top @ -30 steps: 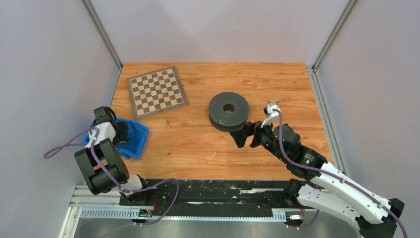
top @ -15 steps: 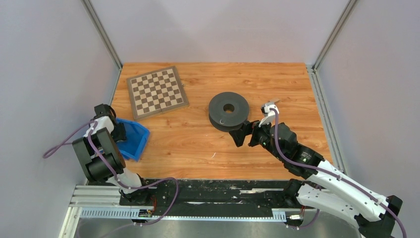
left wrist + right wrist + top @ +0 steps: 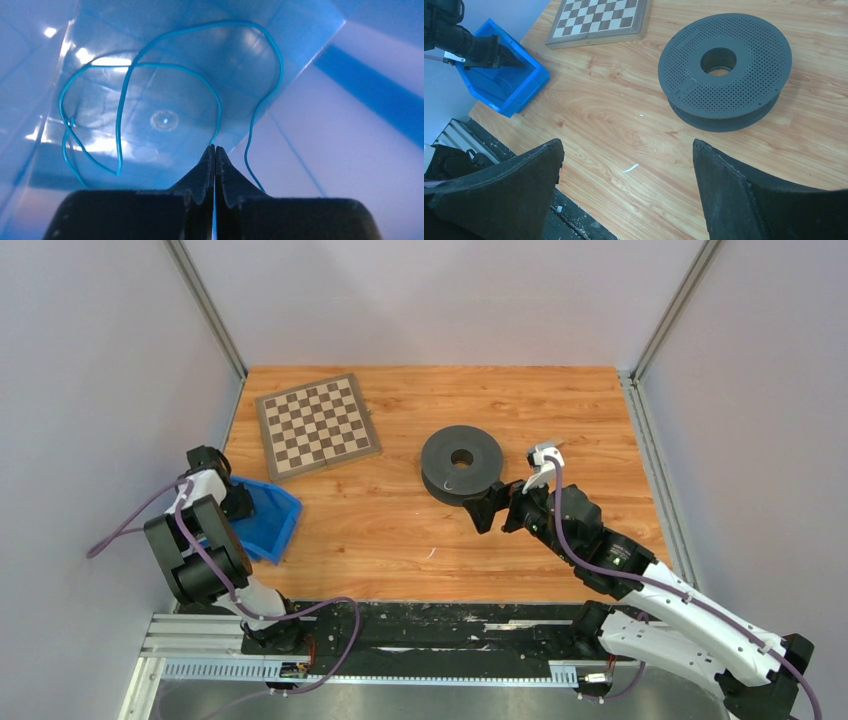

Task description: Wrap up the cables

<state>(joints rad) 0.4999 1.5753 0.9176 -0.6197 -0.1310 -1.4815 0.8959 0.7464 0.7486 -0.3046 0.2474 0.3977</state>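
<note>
Overhead, the left gripper (image 3: 243, 504) reaches into the bin (image 3: 282, 525) while the right gripper (image 3: 488, 506) hovers just short of the spool (image 3: 461, 462). At the left wrist, the fingers are pressed together, with the cable (image 3: 165, 37) looping beyond their tips; no hold on it is clear, and the fingers open again next. At the right wrist, the fingers stand wide apart and empty.

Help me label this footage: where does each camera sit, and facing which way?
Top: above and behind, looking down on the table; left arm and right arm show.
Left wrist: on the left arm, looking into the blue bin at the cable; shut left gripper at bottom.
Right wrist: on the right arm, facing the spool and chessboard; open right gripper below.
Shared: top and right wrist show spool, chessboard, bin.
</note>
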